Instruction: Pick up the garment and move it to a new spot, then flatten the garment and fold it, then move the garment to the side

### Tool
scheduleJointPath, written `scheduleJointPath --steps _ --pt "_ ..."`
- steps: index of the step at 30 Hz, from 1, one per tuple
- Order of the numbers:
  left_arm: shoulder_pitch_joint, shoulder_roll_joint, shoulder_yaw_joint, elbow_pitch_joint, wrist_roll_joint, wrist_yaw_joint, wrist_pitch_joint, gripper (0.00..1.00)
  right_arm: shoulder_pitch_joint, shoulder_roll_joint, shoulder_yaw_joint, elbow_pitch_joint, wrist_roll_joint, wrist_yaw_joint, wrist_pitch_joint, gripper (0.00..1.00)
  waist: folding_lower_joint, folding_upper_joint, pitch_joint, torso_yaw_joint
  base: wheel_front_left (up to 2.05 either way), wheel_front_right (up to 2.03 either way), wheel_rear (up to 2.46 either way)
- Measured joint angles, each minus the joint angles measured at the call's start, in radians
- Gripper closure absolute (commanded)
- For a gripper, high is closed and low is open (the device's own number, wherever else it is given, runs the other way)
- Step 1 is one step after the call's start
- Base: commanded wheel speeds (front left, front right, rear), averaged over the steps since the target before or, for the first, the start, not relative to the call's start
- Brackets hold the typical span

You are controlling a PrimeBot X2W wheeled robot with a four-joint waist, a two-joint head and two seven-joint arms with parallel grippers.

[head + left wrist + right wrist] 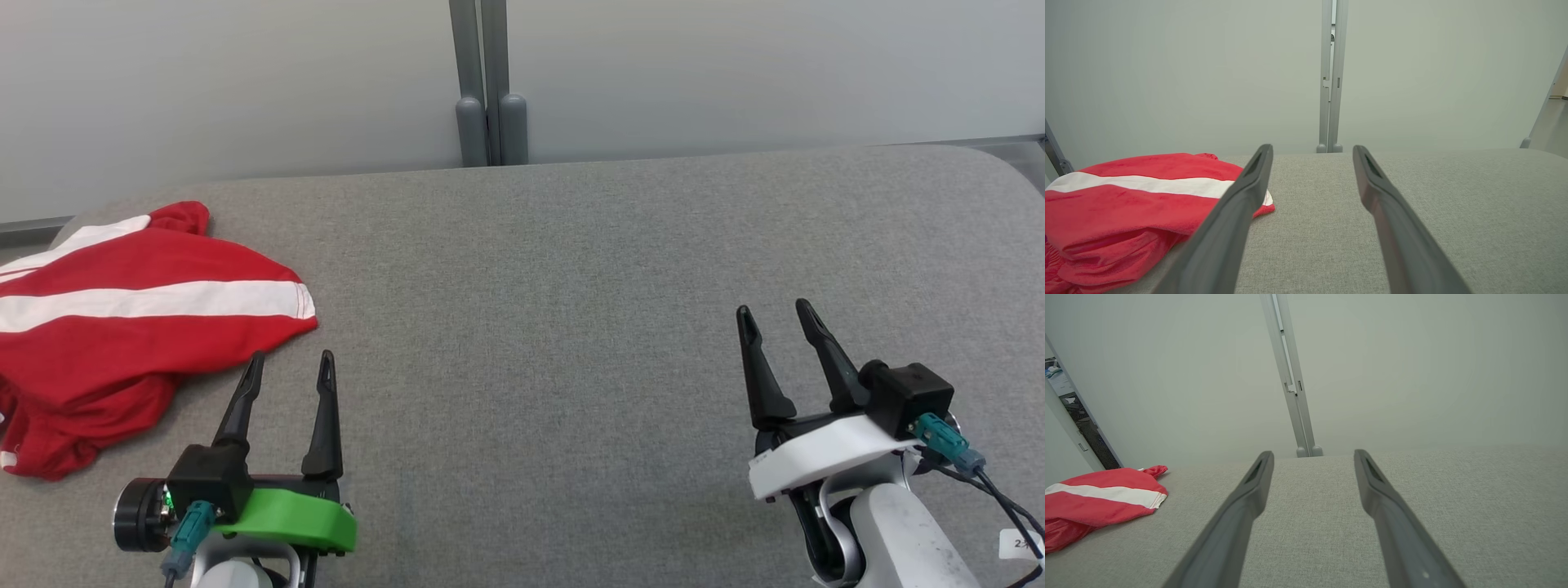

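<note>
A red garment (122, 327) with white stripes lies bunched at the left end of the grey padded table (571, 286), part of it running past the head view's left edge. My left gripper (292, 363) stands open just right of the garment's near hem, apart from it, nothing between its fingers. In the left wrist view the garment (1135, 204) sits left of the left gripper (1311, 150), partly behind one finger. My right gripper (773, 313) stands open over bare table at the right. The right wrist view has the garment (1102, 500) far left of the right gripper (1312, 455).
A pale partition wall (245, 82) with a grey upright post (488, 90) stands behind the table's far edge. The table's rounded right corner (1012, 163) is at the far right. Grey fabric stretches between and ahead of both grippers.
</note>
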Motion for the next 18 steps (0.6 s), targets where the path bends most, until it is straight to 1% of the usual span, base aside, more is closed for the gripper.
scheduleJointPath --steps 11,14,18 --pt "0.000 0.000 0.003 0.005 -0.011 0.000 0.000 0.00 0.001 0.005 0.004 0.000 0.001 0.000 0.000 0.00 0.0000 0.0000 0.005 0.008 0.00 0.00 0.00" --pt "0.000 0.000 0.007 0.015 -0.036 0.002 0.000 0.00 0.001 0.004 0.018 -0.002 0.011 0.000 0.000 0.00 0.0000 0.0000 0.006 0.016 0.00 0.00 0.00" --pt "-0.001 0.000 0.017 0.017 -0.044 0.005 0.000 0.00 0.003 -0.004 0.050 -0.005 0.036 0.000 0.000 0.00 0.0000 0.0000 0.006 0.040 0.00 0.00 0.00"
